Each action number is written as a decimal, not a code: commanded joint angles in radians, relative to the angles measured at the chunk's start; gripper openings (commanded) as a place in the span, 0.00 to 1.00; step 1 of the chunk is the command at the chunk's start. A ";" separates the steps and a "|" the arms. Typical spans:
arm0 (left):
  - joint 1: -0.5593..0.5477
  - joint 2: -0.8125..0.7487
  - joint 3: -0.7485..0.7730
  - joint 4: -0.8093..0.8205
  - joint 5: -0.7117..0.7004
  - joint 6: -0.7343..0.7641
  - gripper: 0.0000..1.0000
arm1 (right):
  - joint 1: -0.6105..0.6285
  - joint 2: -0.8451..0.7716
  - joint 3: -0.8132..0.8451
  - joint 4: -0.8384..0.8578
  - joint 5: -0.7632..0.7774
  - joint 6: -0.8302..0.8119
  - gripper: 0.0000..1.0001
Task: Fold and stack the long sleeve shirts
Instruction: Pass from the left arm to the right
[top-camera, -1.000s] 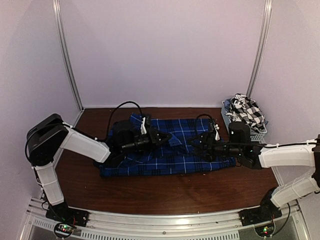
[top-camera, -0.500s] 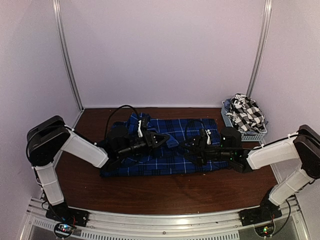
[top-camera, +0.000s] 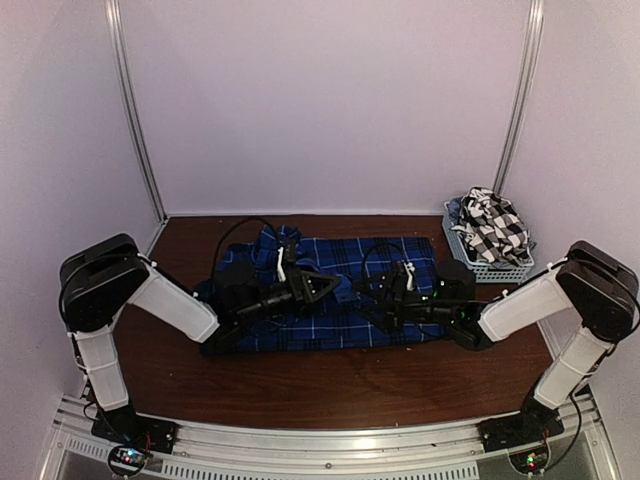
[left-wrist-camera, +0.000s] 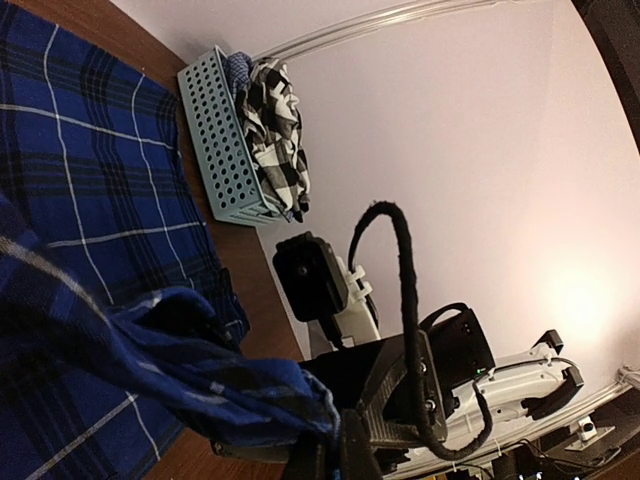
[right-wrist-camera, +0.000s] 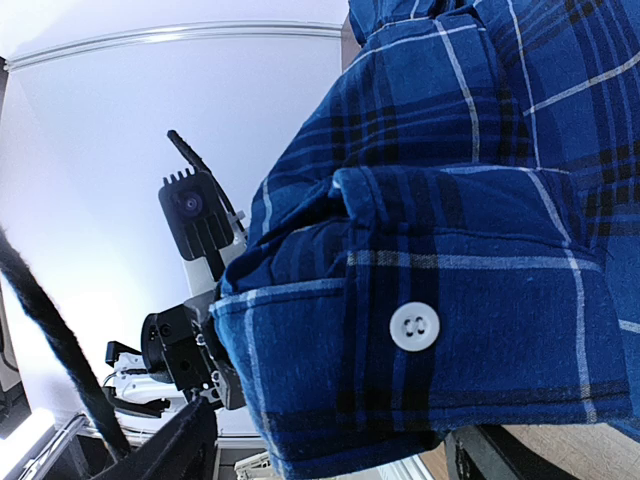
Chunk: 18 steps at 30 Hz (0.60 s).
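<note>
1. Blue shirt (top-camera: 345, 322) lies spread across the middle of the table (top-camera: 300, 375), long side running left to right, with cloth bunched at its far left corner.
2. Left pincer (top-camera: 332, 288) is pressed together on a fold of the blue shirt and holds it up off the flat part. In the left wrist view the cloth gathers to a point at the fingertips.
3. Right pincer (top-camera: 373, 295) faces it from the right, low over the shirt, jaws spread wide. Its wrist view shows a cuff (right-wrist-camera: 480, 400) with a white button (right-wrist-camera: 414, 326) between the two fingers (right-wrist-camera: 170, 445), not clamped.
4. The two pincers are near each other but apart.
5. Check shirt (top-camera: 492, 228) sits crumpled in the basket (top-camera: 510, 270) at the table's far right corner, near the blue shirt's right end.
</note>
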 joint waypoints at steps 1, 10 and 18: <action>-0.010 0.015 -0.023 0.094 0.011 -0.006 0.00 | 0.006 -0.006 -0.002 0.050 0.033 0.018 0.79; -0.026 0.022 -0.073 0.143 0.002 -0.025 0.00 | 0.005 -0.038 -0.022 0.010 0.100 0.008 0.75; -0.034 0.025 -0.084 0.156 0.002 -0.030 0.00 | 0.004 -0.085 -0.011 -0.105 0.140 -0.062 0.56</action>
